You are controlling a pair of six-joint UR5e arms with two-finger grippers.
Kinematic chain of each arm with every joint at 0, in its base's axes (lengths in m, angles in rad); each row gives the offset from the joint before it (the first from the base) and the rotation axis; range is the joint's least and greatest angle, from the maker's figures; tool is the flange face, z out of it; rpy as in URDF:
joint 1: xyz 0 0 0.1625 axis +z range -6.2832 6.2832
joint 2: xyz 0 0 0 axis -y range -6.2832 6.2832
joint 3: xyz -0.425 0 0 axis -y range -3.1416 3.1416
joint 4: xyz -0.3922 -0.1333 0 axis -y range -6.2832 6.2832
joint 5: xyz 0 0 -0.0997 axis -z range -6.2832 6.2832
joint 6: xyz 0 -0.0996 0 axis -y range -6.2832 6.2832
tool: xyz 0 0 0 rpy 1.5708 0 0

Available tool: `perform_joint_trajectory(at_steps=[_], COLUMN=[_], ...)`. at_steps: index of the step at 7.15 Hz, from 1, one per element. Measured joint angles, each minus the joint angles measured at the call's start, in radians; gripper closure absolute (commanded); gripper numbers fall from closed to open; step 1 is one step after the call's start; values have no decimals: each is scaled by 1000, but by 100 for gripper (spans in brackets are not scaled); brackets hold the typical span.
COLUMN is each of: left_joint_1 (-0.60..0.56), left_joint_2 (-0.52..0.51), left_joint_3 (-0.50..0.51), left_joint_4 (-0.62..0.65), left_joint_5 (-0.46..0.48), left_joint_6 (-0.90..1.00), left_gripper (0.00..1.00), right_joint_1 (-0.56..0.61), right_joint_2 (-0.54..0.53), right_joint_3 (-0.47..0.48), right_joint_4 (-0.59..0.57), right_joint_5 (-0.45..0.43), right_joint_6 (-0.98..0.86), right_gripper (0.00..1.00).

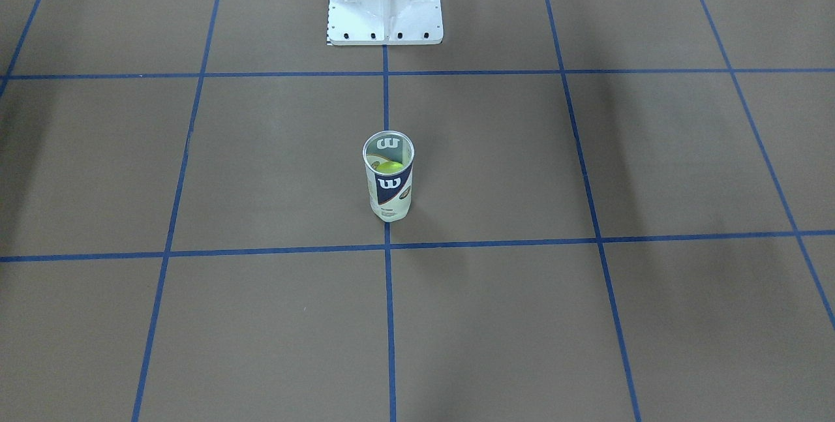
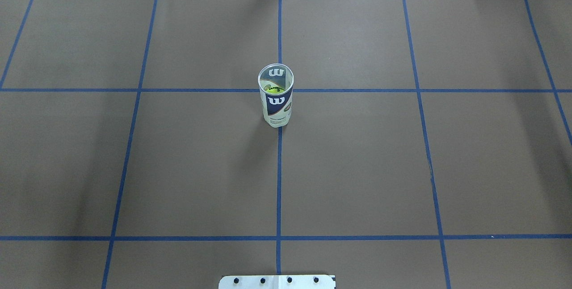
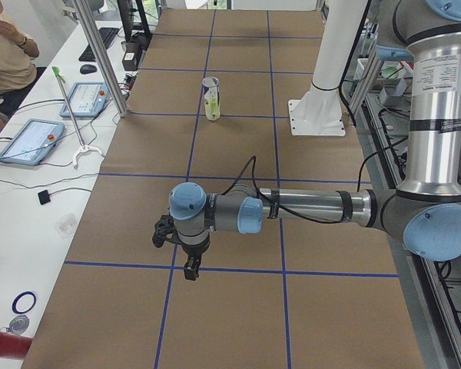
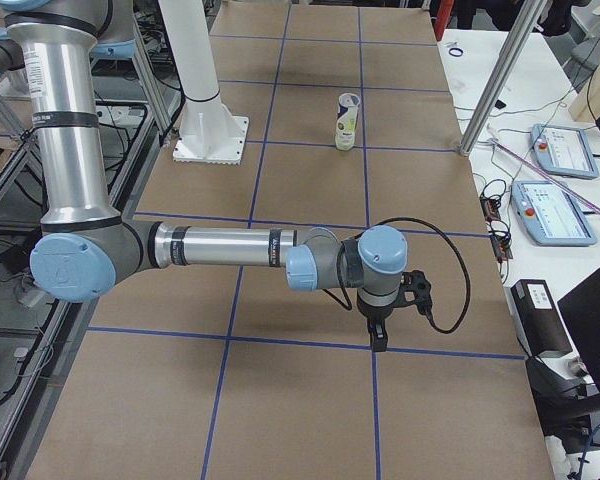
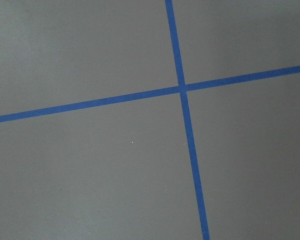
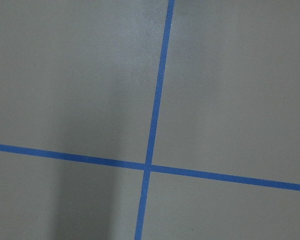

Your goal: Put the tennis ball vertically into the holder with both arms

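Clear plastic marks the holder [image 1: 388,180], a tennis-ball tube with a white and navy label, standing upright on the brown paper-covered table [image 1: 196,161]. It sits on the blue tape centre line [image 1: 390,317], in front of the white pedestal base [image 1: 385,11] and apart from it. A yellow-green tennis ball [image 1: 390,167] sits inside the tube, below the rim, visible through the open mouth. On this evidence the insertion is judged complete, and the central, free-standing placement would suit access from either side. Nothing touches the tube. The left arm [image 3: 307,206] is stretched low and roughly level over its own end of the table, well apart from the tube, wrist turned so that the left gripper [image 3: 190,269] points down well above the paper near a tape crossing. The right arm [image 4: 220,248] mirrors this at the opposite end, the right gripper [image 4: 378,335] likewise pointing down. Each gripper appears only in a side view, so whether its fingers are parted or closed cannot be told; nothing is seen held in either
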Motion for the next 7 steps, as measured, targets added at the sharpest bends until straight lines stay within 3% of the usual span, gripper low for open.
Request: perform_joint_trajectory(at_steps=[7], left_joint_1=[-1], left_joint_2=[19], left_joint_3=[-1], left_joint_4=[0], left_joint_5=[0], left_joint_6=[1], left_gripper=[0], right_joint_1=[-5], right_joint_2=[-61], right_joint_3=[-22], right_joint_4=[-3], right_joint_5=[22], right_joint_6=[-19], right_gripper=[0])
